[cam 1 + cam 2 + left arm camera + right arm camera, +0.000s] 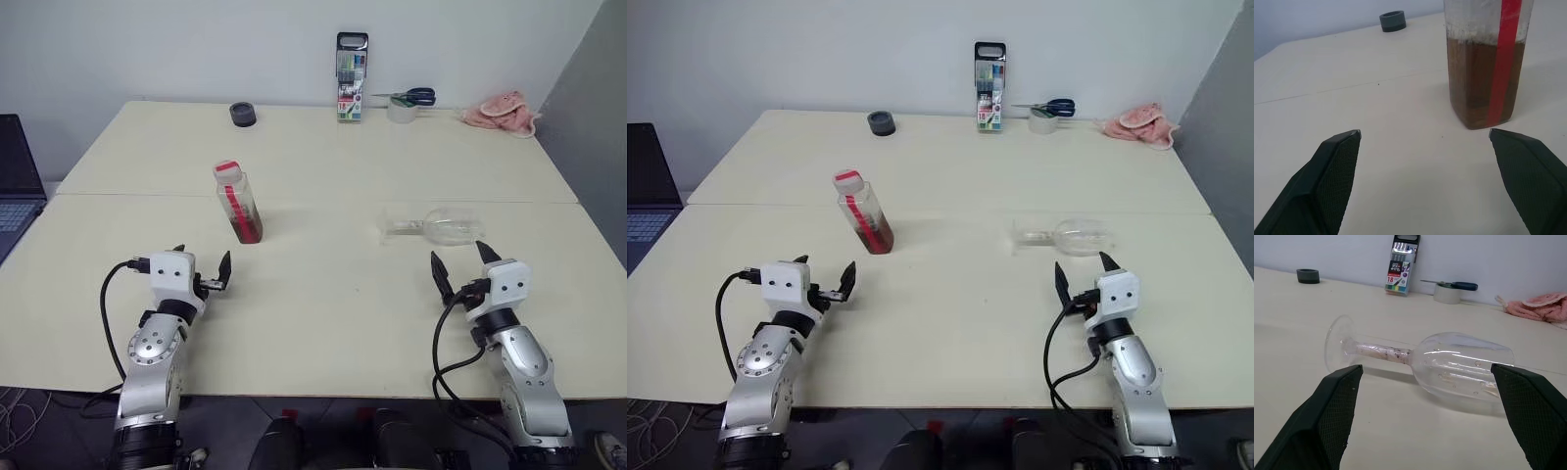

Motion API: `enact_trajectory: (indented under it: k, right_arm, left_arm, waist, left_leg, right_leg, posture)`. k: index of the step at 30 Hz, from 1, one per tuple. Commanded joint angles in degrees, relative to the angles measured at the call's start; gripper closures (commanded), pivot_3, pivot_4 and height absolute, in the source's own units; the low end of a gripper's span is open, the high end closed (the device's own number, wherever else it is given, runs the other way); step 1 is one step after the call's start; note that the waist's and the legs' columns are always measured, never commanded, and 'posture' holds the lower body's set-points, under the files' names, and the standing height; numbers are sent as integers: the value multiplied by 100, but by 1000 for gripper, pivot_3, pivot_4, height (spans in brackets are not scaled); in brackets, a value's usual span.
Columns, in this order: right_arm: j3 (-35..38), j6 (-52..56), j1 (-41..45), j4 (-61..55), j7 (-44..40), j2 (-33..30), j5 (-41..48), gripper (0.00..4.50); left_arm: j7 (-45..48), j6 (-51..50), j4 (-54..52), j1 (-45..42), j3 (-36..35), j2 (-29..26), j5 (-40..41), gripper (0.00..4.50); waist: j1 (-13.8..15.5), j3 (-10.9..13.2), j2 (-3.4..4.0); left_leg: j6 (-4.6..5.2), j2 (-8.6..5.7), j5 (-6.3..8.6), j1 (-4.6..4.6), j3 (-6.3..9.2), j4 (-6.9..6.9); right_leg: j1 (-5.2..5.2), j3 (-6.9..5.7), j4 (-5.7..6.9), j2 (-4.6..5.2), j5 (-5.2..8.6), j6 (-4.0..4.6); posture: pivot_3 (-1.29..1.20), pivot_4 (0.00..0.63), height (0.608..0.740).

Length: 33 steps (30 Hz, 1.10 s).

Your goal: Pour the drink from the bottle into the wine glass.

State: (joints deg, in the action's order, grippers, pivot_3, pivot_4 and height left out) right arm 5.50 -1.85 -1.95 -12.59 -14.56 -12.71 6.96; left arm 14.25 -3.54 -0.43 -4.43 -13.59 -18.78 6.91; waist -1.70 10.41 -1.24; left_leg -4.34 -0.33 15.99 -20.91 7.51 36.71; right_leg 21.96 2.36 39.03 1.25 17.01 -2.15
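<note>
The bottle (238, 201) stands upright on the cream table (323, 294), left of centre, with its red-and-white cap on. The reddish-brown drink (247, 227) fills its lower part. The clear wine glass (441, 226) lies on its side at the right, foot toward the bottle and bowl toward the right edge. My left gripper (204, 257) is open a short way in front of the bottle (1488, 63), which stands off to its right side. My right gripper (458, 253) is open just in front of the lying wine glass (1449, 362). Neither gripper touches anything.
At the table's far edge are a black tape roll (243, 115), an upright marker pack (351, 78), scissors (411, 96) on a white tape roll (402, 111), and a pink cloth (502, 111). A laptop (15, 176) sits beyond the left edge.
</note>
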Motion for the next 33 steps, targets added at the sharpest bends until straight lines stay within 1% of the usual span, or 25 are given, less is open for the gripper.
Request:
enact_trajectory:
  k: [1,6,12,17,26,33]
  right_arm:
    - [-2,-47,25,-115,-32,-27,30,0]
    - [-40,-72,13,-71,-95,-14,29,0]
    - [-69,-137,71,29,-147,-10,40,0]
    - [-79,-180,113,85,-184,-8,46,0]
    - [-118,-245,215,179,-311,-47,37,0]
    - [-148,-262,340,146,-567,-207,57,0]
  left_arm:
    - [26,154,-204,-18,16,-57,-1,19]
    - [96,220,-280,48,70,-101,-83,19]
    - [321,670,-382,96,52,-142,-3,19]
    - [458,853,-452,114,-13,-143,142,19]
    - [646,755,-489,146,-144,-138,580,19]
    - [449,577,-393,80,-38,-116,436,19]
  waist:
    - [0,0,0]
    - [0,0,0]
    - [1,0,0]
    - [1,0,0]
    - [-1,0,0]
    - [-2,0,0]
  left_leg:
    - [0,0,0,0,0,0]
    - [0,0,0,0,0,0]
    - [0,0,0,0,0,0]
    - [0,0,0,0,-1,0]
    - [0,0,0,0,0,0]
    - [0,0,0,0,0,0]
  right_leg:
    - [0,0,0,0,0,0]
    - [0,0,0,0,0,0]
    - [0,0,0,0,0,0]
    - [0,1,0,0,0,0]
    - [0,0,0,0,0,0]
    - [0,0,0,-1,0,0]
  posture:
    - [0,150,740]
    - [0,150,740]
    - [0,150,740]
    - [0,150,740]
    - [0,150,740]
    - [0,150,740]
